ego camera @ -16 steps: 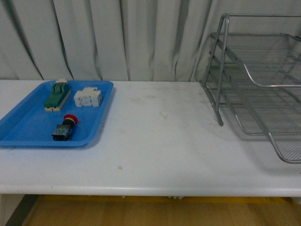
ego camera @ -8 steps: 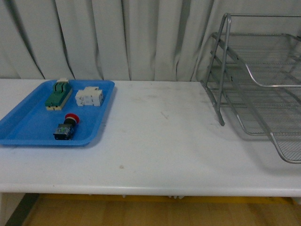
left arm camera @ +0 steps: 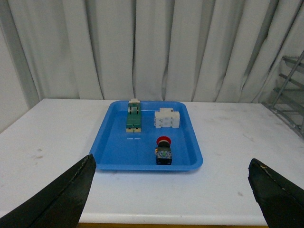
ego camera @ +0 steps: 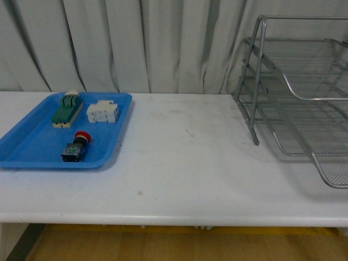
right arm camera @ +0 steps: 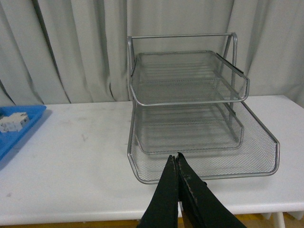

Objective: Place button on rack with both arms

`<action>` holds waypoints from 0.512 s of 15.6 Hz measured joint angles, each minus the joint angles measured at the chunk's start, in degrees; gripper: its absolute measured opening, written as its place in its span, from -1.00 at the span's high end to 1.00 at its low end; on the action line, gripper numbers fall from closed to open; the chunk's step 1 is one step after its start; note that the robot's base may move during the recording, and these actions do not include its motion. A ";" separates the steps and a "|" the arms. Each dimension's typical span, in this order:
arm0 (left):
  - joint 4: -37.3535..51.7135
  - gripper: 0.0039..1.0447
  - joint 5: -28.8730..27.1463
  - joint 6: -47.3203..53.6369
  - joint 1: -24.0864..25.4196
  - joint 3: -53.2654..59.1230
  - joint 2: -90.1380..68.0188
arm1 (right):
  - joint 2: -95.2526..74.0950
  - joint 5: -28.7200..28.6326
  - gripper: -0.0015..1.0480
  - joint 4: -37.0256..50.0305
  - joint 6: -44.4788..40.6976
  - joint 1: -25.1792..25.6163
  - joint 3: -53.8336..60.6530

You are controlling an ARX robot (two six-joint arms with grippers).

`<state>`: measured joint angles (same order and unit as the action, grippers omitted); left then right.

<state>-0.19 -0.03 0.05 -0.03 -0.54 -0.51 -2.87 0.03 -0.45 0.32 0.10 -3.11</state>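
Note:
The button [ego camera: 76,146] with its red cap lies on its side in the near part of a blue tray [ego camera: 32,144] at the table's left; the left wrist view also shows the button [left arm camera: 163,151]. The silver wire-mesh rack [ego camera: 304,103] stands at the right, and the right wrist view faces the rack [right arm camera: 190,114] head-on. My left gripper [left arm camera: 173,187] is open, well short of the tray, fingers [left arm camera: 71,192] spread wide. My right gripper [right arm camera: 176,157] is shut on nothing, hovering before the rack's lowest tray. Neither arm appears in the front view.
Behind the button in the blue tray lie a green-and-beige block [ego camera: 67,109] and a white breaker [ego camera: 103,112]. White curtains hang behind the white table [ego camera: 179,163]. The table's front edge runs near both grippers.
The front view has shifted very slightly; the objects on the table have not moved.

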 joint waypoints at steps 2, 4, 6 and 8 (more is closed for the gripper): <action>0.00 -0.88 0.02 0.00 0.00 0.00 0.00 | 0.48 -0.04 0.96 0.09 0.00 -0.09 0.31; 0.00 -0.88 -0.07 0.00 0.00 0.00 0.00 | 2.54 0.11 0.97 -0.20 -0.02 -0.09 2.47; 0.00 -0.88 -0.02 0.00 0.00 0.00 0.00 | 2.69 0.02 0.96 0.50 0.00 -0.09 2.47; 0.00 -0.88 0.02 0.00 0.00 0.00 0.00 | 2.67 0.02 0.96 0.24 -0.09 -0.09 2.47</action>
<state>-0.19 -0.01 0.05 -0.03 -0.54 -0.51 -0.21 0.05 -0.21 0.23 0.01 -0.64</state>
